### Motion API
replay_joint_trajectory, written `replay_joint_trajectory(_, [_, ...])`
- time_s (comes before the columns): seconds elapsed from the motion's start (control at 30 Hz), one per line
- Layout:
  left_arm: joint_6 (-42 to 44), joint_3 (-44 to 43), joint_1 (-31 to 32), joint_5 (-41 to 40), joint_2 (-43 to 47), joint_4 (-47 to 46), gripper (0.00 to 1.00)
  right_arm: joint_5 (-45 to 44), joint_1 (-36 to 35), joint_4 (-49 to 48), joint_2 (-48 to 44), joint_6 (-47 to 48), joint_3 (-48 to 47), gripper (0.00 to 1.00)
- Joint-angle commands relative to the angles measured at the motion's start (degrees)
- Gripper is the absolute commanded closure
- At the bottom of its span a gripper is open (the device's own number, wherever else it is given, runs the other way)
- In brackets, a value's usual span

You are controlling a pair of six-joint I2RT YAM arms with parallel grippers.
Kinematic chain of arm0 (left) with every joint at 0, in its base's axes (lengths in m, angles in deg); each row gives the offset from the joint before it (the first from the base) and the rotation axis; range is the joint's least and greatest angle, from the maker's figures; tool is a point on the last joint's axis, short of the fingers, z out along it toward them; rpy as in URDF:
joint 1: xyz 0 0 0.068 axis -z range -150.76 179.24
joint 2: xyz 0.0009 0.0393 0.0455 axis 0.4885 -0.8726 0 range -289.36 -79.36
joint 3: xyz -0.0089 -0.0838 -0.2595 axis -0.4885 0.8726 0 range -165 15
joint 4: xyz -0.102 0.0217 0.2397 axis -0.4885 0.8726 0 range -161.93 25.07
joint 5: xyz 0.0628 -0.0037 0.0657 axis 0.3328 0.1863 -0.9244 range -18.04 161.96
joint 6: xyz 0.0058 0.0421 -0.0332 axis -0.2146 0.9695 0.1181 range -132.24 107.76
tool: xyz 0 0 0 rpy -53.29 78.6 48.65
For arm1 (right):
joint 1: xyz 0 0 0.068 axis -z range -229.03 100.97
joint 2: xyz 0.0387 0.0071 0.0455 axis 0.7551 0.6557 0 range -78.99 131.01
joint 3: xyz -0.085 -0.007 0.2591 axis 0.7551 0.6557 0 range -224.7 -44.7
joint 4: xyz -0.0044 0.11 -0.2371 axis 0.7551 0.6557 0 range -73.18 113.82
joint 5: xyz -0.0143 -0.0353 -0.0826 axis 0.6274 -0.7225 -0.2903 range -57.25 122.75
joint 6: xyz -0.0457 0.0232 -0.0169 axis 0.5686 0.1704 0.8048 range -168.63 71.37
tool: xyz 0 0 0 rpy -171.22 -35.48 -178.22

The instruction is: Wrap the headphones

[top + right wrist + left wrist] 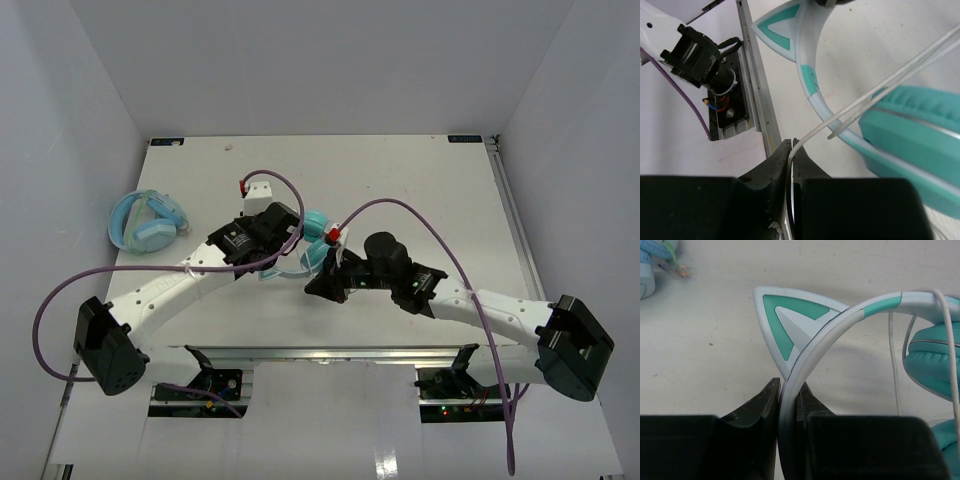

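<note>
Wrapping looks barely begun — left gripper point(788, 400) clamps the headphones point(932, 362) by the headband point(840, 321), right gripper point(791, 150) pinches the loose cable point(850, 110).

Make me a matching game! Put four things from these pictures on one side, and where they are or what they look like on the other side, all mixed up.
Things:
1. left pincer
2. right pincer
3. light-blue headphones
4. ear cup

Places and looks:
A. lies by itself near the left edge of the table
B. teal and padded
C. shut on the headband
D. shut on the white cable

Pairs: 1-C, 2-D, 3-A, 4-B
</note>
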Motion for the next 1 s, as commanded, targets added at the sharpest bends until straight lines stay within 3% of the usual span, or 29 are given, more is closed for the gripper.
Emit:
replay_joint_trajectory(0.0, [-6.75,-2.64,-0.75,-1.2,5.76,-3.07,1.0,-5.87,-2.57,-4.23,-3.53,-1.27,2.89,0.9])
replay_joint_trajectory(0.37, [-9.95,-2.19,-0.82,2.05,10.7,-2.39,1.0,-26.35,-8.39,-8.09,-5.41,0.6,10.13,0.88])
replay_joint_trajectory(0.97, [-10.92,-3.67,-0.76,9.31,14.5,-2.02,1.0,-31.34,-8.49,-30.6,-3.9,1.86,24.5,0.86])
